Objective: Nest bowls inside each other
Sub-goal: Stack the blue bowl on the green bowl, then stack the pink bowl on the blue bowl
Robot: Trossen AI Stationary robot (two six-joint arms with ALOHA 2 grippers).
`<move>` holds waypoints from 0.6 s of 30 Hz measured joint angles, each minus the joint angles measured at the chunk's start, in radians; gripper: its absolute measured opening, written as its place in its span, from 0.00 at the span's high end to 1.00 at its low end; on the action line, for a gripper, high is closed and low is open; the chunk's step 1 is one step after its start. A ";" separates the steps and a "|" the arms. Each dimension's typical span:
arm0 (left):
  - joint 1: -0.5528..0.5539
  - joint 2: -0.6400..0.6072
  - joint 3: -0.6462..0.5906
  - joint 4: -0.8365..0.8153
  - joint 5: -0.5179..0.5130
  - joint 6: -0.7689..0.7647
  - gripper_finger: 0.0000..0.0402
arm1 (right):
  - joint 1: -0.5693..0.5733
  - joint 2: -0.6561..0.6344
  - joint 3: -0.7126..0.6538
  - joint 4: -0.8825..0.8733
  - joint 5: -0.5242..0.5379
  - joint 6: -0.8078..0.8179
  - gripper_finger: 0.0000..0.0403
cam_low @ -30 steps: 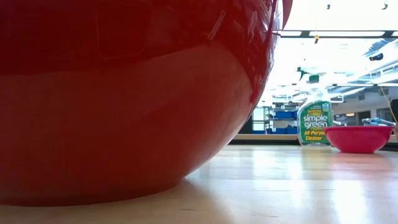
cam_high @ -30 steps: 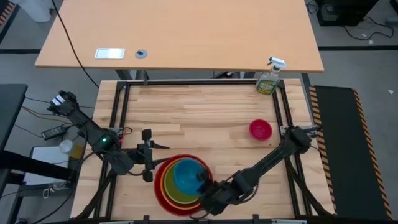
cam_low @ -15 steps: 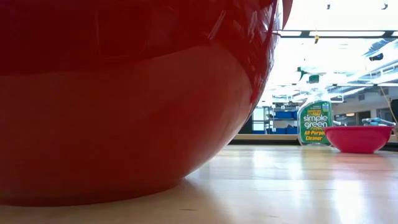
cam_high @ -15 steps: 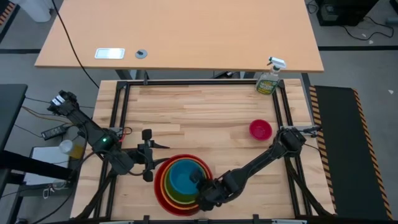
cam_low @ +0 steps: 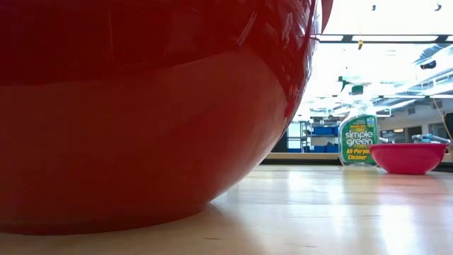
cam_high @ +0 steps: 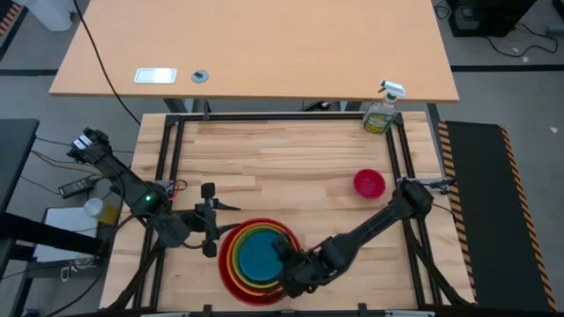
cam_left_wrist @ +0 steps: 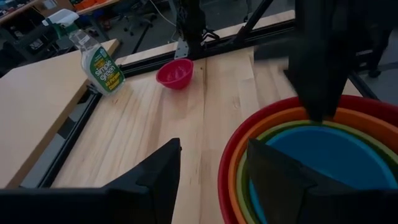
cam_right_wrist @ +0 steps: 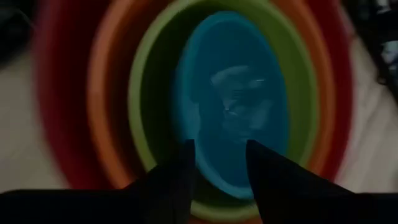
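Wooden table [cam_high: 282, 158]: red bowl [cam_high: 227, 269], pink bowl [cam_high: 369, 183], spray bottle [cam_high: 381, 113]

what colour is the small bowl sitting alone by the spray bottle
Magenta-pink bowl, clearest in the high view.

The only readable print is on the green spray bottle [cam_low: 359, 140] standing at the far edge of the table. In the low view its label reads "simple green" in large white letters, with "All-Purpose Cleaner" in yellow beneath — the small line above is too fine to read. From overhead the label is illegible.
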 joint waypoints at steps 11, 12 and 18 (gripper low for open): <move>0.000 0.000 0.000 -0.005 0.000 -0.049 0.53 | 0.012 -0.002 0.100 -0.645 -0.003 0.640 0.62; 0.000 0.000 0.000 -0.004 0.000 -0.052 0.53 | 0.012 -0.004 0.081 -0.678 -0.004 0.689 0.63; 0.000 0.000 0.000 -0.005 0.000 -0.059 0.53 | 0.015 -0.129 -0.149 -0.612 0.010 0.772 0.63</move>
